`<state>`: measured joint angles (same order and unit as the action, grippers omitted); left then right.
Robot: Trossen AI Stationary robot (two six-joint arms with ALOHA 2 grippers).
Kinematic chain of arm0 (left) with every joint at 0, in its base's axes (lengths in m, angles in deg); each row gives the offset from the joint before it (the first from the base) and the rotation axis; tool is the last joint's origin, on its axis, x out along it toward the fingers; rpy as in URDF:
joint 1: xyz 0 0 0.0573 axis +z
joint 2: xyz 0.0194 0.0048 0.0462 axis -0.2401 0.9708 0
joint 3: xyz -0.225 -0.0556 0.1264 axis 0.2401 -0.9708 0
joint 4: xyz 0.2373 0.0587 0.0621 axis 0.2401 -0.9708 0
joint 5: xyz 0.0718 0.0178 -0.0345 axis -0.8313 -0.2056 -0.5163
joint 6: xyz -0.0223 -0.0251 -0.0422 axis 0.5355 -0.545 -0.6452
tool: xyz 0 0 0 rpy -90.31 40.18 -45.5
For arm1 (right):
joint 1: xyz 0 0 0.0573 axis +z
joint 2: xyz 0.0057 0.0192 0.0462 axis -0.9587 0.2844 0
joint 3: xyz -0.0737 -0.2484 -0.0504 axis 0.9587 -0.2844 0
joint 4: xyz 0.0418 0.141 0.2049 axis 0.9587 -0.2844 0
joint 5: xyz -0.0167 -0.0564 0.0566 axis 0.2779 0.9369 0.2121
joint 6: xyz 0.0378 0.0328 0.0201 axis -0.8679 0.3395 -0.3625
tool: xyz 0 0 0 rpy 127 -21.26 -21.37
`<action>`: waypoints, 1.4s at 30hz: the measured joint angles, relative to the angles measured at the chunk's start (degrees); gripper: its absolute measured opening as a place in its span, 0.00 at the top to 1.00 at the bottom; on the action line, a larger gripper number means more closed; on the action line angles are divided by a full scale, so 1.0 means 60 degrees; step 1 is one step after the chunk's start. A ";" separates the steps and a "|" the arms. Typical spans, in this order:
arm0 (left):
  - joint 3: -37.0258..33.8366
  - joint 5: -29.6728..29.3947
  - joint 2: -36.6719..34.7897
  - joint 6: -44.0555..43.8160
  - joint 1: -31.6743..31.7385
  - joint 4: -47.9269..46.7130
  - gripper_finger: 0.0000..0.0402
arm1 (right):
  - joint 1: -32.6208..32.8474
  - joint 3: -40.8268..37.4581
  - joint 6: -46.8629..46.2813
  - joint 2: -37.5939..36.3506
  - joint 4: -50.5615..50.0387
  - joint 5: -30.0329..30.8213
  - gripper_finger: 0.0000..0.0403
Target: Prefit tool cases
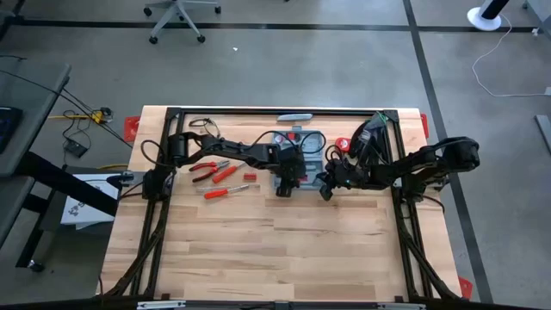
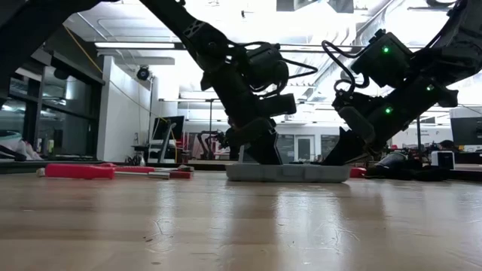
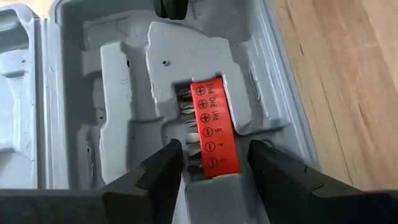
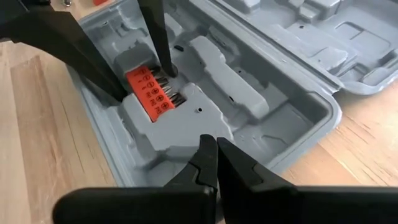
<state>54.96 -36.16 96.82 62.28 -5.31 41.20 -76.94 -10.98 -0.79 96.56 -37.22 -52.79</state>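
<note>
The blue-grey tool case [image 1: 303,148] lies open on the far middle of the table, its base half [image 3: 124,93] showing a moulded inside. A red bit holder [image 3: 214,130] sits in a recess of that base. My left gripper [image 3: 214,165] is open, pointing steeply down, one finger on each side of the holder [image 4: 149,87]; whether a finger touches it I cannot tell. My right gripper [image 4: 216,152] is shut at the base half's right end [image 2: 335,154]. My right gripper sets its shut fingertips [image 4: 208,146] on the moulded inside of the case's base half [image 4: 186,140], near its right end. It comes slanting down from the table's right side. The case lies flat on the table.
Red-handled pliers [image 1: 207,170], red screwdrivers [image 1: 225,191] and a small red piece [image 1: 250,176] lie left of the case. A slim grey bar [image 1: 295,116] lies at the far edge. The near half of the table [image 1: 275,250] is bare wood.
</note>
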 joint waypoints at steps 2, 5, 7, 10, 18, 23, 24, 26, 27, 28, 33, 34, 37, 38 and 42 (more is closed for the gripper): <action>0.0000 0.0053 0.0017 -0.0081 -0.0044 0.0010 0.57 | 0.0005 0.0000 -0.0013 0.0000 0.0006 -0.0084 1.00; -0.0007 -0.0036 0.0081 -0.0134 -0.0140 0.0101 0.60 | 0.0022 0.0000 -0.0039 0.0000 0.0002 -0.0187 1.00; -0.0028 -0.0116 0.0087 -0.0242 -0.0171 0.0290 0.61 | 0.0015 0.0000 -0.0068 0.0000 0.0002 -0.0247 1.00; -0.0032 -0.0111 0.0100 -0.0479 -0.0182 0.0627 0.63 | 0.0016 0.0000 -0.0138 0.0000 0.0009 -0.0270 1.00; -0.0040 -0.0560 0.0168 -0.0965 -0.0211 0.0797 0.67 | 0.0036 -0.0004 -0.0177 0.0000 0.0009 -0.0322 1.00; -0.0015 -0.0590 0.0455 -0.1214 -0.0208 0.0806 0.70 | 0.0063 -0.0004 -0.0184 0.0000 -0.0012 -0.0233 1.00; -0.0011 -0.0591 0.0537 -0.1273 -0.0209 0.0855 0.72 | 0.0086 -0.0007 -0.0184 0.0000 -0.0016 -0.0167 1.00; 0.0000 -0.0655 0.0602 -0.1478 -0.0234 0.0919 0.79 | 0.0148 -0.0007 -0.0181 0.0000 -0.0009 -0.0163 1.00; 0.0006 -0.0724 0.0635 -0.1584 -0.0250 0.0923 0.83 | 0.0189 -0.0007 -0.0182 0.0000 -0.0012 -0.0177 1.00; 0.0007 -0.0816 0.0637 -0.1638 -0.0256 0.0929 0.87 | 0.0213 -0.0007 -0.0184 -0.0003 -0.0025 -0.0195 1.00; 0.0007 -0.1222 0.0637 -0.1663 -0.0326 0.0974 0.89 | 0.0303 -0.0002 -0.0184 -0.0004 -0.0027 -0.0148 1.00; 0.0007 -0.1288 0.0637 -0.1661 -0.0353 0.0972 0.89 | 0.0323 0.0000 -0.0177 -0.0004 -0.0027 -0.0104 1.00; 0.0007 -0.1530 0.0611 -0.1656 -0.0441 0.0972 0.89 | 0.0441 0.0004 -0.0173 0.0000 -0.0013 0.0194 1.00; 0.0006 -0.1592 0.0595 -0.1628 -0.0480 0.0970 0.89 | 0.0480 0.0004 -0.0170 0.0000 -0.0012 0.0283 1.00; -0.0044 -0.1954 0.0302 -0.1473 -0.0640 0.0842 0.90 | 0.0602 0.0012 -0.0160 0.0009 0.0030 0.0472 1.00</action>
<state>54.69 -47.88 98.63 53.44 -9.15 46.26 -73.33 -10.90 -1.74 96.61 -37.04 -49.95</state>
